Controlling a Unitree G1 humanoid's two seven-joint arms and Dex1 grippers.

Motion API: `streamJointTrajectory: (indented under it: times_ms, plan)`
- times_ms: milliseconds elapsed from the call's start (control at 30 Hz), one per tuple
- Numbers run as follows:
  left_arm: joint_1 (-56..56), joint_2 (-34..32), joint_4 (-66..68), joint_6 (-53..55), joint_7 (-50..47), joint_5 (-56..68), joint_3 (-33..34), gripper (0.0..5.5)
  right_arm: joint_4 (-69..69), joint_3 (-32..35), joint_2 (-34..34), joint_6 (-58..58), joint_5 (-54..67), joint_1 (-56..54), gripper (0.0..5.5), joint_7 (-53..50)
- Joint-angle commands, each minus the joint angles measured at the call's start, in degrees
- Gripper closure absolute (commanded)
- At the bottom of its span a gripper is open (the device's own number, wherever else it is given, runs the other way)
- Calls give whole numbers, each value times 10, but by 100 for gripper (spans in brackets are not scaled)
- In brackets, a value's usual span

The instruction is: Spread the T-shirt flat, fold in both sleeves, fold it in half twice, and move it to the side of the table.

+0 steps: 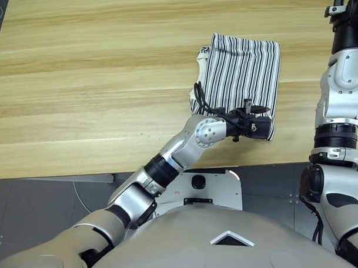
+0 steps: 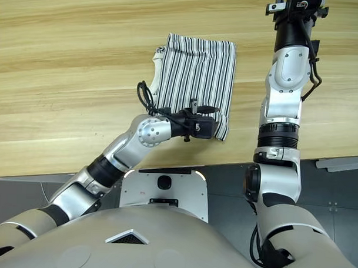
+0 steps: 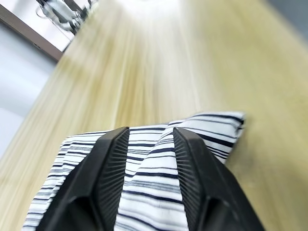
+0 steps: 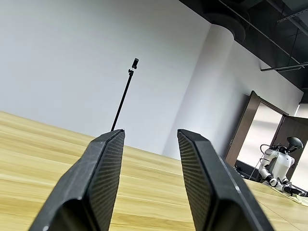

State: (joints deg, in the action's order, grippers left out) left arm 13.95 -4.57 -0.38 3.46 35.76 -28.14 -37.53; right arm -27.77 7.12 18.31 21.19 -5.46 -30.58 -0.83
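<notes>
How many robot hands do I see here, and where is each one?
2. The left hand is at the near edge of the folded shirt, open over the cloth. The right hand is open over the far right of the table, away from the shirt.

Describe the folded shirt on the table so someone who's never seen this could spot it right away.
On the wooden table, look near the front edge, by the robot's left hand. The T-shirt lies there folded into a compact rectangle, its black-and-white stripes unlike anything else on the wood.
</notes>
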Motion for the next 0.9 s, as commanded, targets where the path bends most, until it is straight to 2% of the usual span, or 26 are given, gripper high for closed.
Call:
streamJointTrajectory:
  times_ms: [33,133,200,233,300,333,400,533,600,733,900]
  plan:
    - [-28,-45,-87,41,21,4,24,313,-5,0,0,2,2,-4,345,-1]
    - [-49,-96,-173,61,60,66,86,252,-11,-14,8,14,-8,-2,345,17]
    - [-38,-136,-218,46,73,100,141,215,-13,-51,27,45,-36,10,345,58]
    - [-24,-164,-226,26,72,108,175,215,-17,-73,47,63,-59,18,345,80]
    - [20,-230,-190,-39,54,112,248,215,-22,-107,104,106,-100,44,345,126]
    - [40,-263,-152,-80,42,111,275,195,-26,-119,136,131,-116,56,345,149]
    - [75,-328,-34,-185,13,89,295,166,-37,-134,206,188,-136,83,315,194]
    - [137,-399,229,-455,-53,29,252,93,-83,-170,315,324,-142,116,234,275]
    - [155,-403,328,-569,-77,-5,215,64,-113,-181,346,389,-186,109,201,254]
    - [176,-378,445,-665,-133,-108,135,5,-161,-219,367,460,-343,80,131,155]
    - [201,-346,487,-678,-295,-283,40,2,-165,-309,374,467,-566,39,126,-41]
